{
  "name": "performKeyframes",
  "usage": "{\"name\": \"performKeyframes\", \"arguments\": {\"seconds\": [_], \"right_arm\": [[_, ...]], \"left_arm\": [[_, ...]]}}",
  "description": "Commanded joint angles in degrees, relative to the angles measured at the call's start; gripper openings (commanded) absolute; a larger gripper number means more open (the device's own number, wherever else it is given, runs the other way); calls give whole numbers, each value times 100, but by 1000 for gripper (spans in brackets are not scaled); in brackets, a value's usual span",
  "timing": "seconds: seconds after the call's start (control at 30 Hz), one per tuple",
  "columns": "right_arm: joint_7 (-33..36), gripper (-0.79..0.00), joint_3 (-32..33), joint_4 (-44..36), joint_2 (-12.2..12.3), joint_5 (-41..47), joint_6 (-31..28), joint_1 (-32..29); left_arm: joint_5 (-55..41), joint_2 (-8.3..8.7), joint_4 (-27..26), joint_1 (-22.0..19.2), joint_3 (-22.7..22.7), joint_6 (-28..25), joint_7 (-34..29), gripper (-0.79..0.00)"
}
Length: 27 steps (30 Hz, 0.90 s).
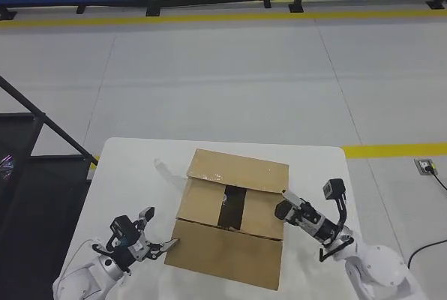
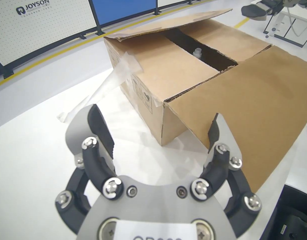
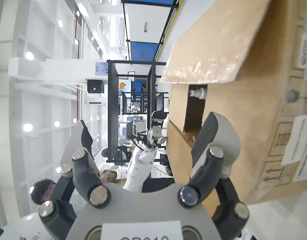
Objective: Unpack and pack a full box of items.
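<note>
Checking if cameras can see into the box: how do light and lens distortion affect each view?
Top view: even light, the gap in the box is dark. Left wrist view: a cap inside catches light; the floor stripe curves. Right wrist view: ceiling lamps flare, tape on the flap glints.

The white table (image 1: pixel 130 187) carries a cardboard box (image 1: pixel 223 256) and a clear tape strip (image 2: pixel 97 92).
</note>
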Motion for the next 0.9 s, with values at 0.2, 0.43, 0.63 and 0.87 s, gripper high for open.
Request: {"name": "performKeyframes", "arguments": {"seconds": [0.2, 0.43, 0.63, 0.87], "right_arm": [[-299, 0, -394, 721, -126, 427, 235, 753], [-998, 0, -712, 860, -275, 483, -286, 1317], [-1975, 0, -1259, 1326, -448, -360, 14, 2267], [-2873, 0, -2065, 2746, -790, -859, 262, 3531]], "left_arm": [[-5, 23, 46, -1, 17, 10, 30, 0], [-41, 44, 90, -2, 16, 9, 54, 0], [-61, 60, 103, -10, 29, 3, 64, 0], [-80, 77, 136, 0, 42, 29, 54, 0]]}}
